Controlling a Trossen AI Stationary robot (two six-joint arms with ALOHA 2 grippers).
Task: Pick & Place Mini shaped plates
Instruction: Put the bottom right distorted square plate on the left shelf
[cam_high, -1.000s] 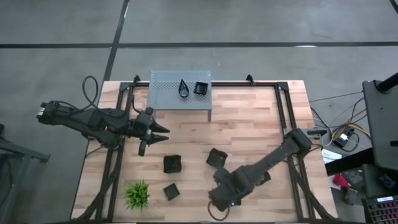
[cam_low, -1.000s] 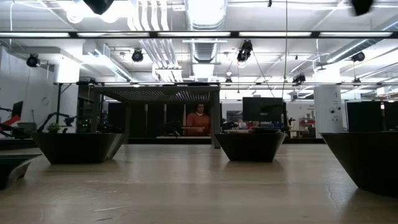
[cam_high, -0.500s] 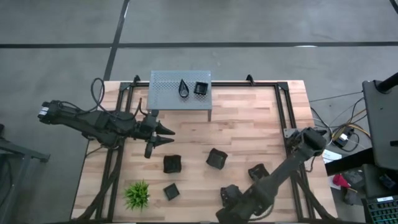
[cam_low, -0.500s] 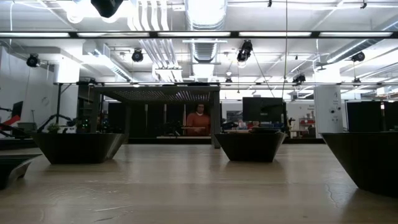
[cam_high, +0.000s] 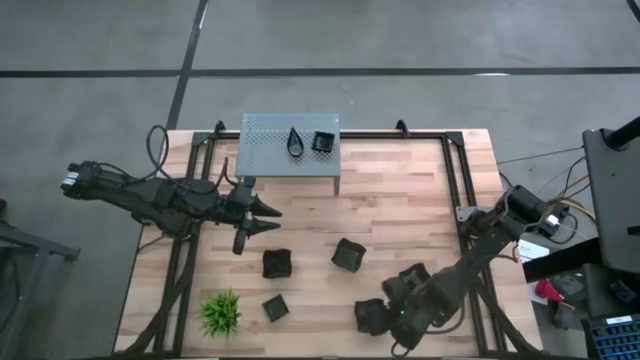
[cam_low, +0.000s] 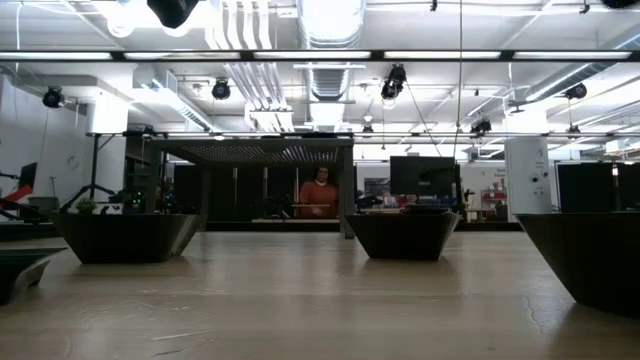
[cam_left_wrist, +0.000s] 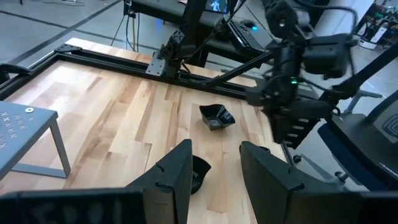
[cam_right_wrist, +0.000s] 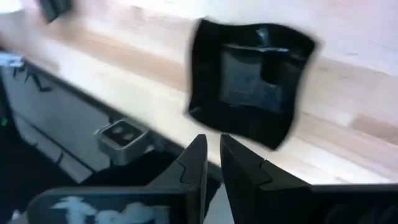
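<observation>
Here the right tool hangs at the counter's near edge, its fingers almost together with nothing between them; the square plate it faces lies just ahead of the fingertips, flat on the wood, and the right arm is plainly the nearer to it; the left tool waits over the far-left part, fingers parted and empty; counted from above, five black plates lie on the counter, at least four of them square, and two more, one teardrop plate and one square, sit on the grey perforated shelf; one small green plant stands near the left corner.
</observation>
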